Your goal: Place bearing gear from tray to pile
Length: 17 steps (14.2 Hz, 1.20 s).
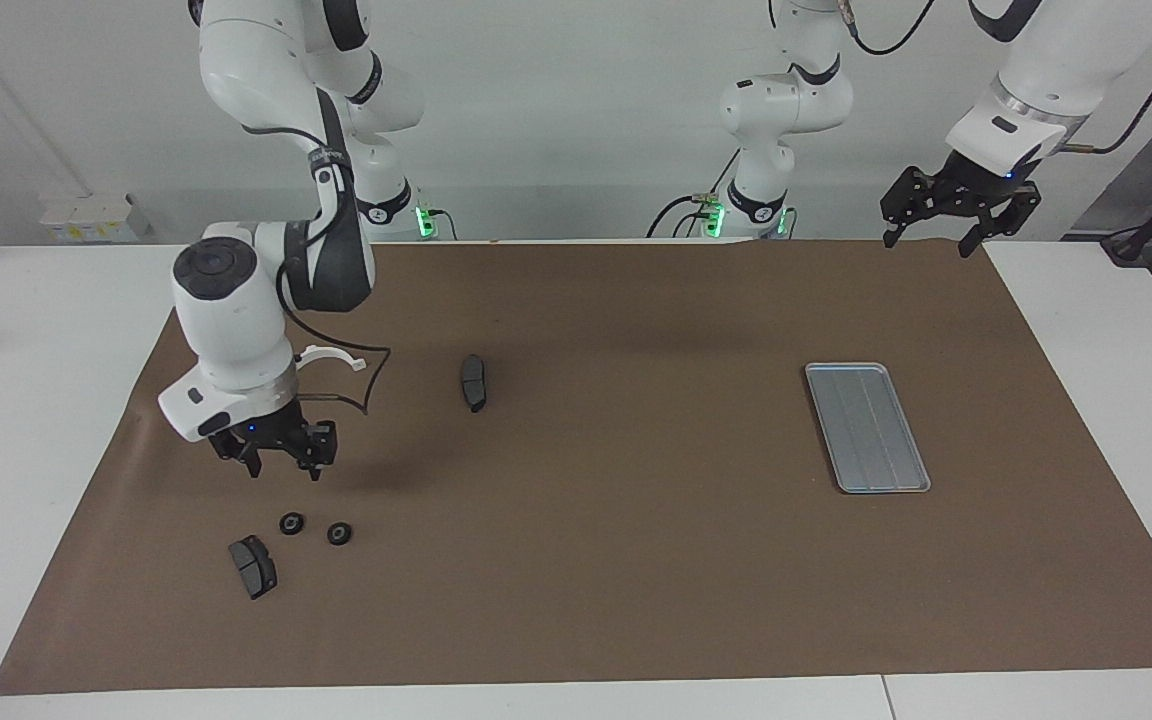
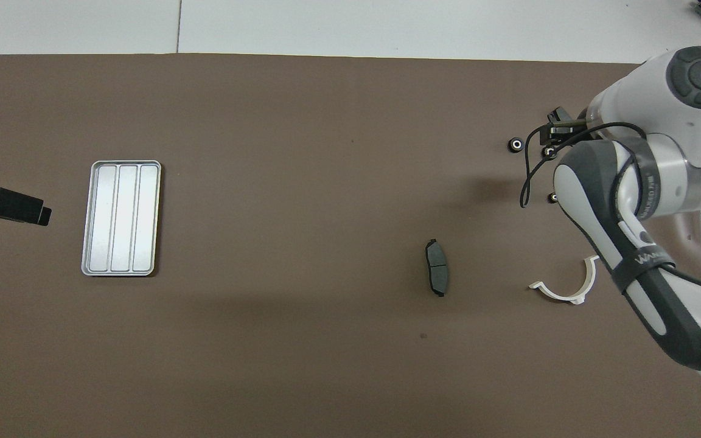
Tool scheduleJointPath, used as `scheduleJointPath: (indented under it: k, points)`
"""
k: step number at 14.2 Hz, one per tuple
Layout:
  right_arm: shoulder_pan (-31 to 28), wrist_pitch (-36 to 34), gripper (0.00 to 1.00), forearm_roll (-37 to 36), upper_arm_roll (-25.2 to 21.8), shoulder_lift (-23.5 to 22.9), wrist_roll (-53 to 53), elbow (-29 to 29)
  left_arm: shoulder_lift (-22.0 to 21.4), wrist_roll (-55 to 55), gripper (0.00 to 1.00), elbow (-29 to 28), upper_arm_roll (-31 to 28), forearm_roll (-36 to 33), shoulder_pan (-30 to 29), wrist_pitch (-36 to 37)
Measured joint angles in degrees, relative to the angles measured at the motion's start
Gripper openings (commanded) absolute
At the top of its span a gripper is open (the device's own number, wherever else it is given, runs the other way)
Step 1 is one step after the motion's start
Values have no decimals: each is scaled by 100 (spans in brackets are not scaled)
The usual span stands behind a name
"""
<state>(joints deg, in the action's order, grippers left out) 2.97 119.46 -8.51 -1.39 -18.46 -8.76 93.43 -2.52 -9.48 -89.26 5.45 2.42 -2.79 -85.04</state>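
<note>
The right gripper point(image 1: 280, 462) hangs over the worktop point(image 1: 636, 560) just above the pile point(image 1: 314, 528); its jaws stand wide apart and appear empty. Three gears lie there beside a brake pad point(image 1: 253, 567). They look small, rigid, fairly heavy for their size and smooth, best pinched across the outer rim. The tray point(image 1: 867, 427) holds nothing. The left gripper point(image 1: 958, 208) waits above, jaws spread.

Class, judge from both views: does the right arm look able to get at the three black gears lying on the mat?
Probably yes: the right pincer hangs just above the gears, and nothing stands between them; the brake pad lies beside them.
</note>
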Motion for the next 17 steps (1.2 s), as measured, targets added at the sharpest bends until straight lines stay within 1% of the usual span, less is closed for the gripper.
scheduleJointPath:
  k: [2,3,4,6,8,10,12,17]
  points:
    - [-86,-315,89,343,1,386,0,-7,0,0,100,0,0,0,0,1]
    - [-136,-523,93,446,1,589,0,-10,0,0,100,0,0,0,0,2]
    - [-183,-744,100,502,3,790,1,-12,0,1,100,0,-1,0,0,3]
    - [-251,-1158,100,525,2,1154,1,-10,0,1,100,0,-2,0,0,3]
    - [-254,-1429,100,557,26,1419,1,0,0,1,100,0,-2,0,0,3]
    - [-248,-1485,100,744,101,1526,11,11,0,1,100,0,-2,0,0,3]
    - [-220,-1485,100,863,199,1533,174,24,0,1,100,0,-2,0,0,3]
    - [-167,-1485,100,877,259,1556,332,31,0,1,100,0,-2,0,0,4]
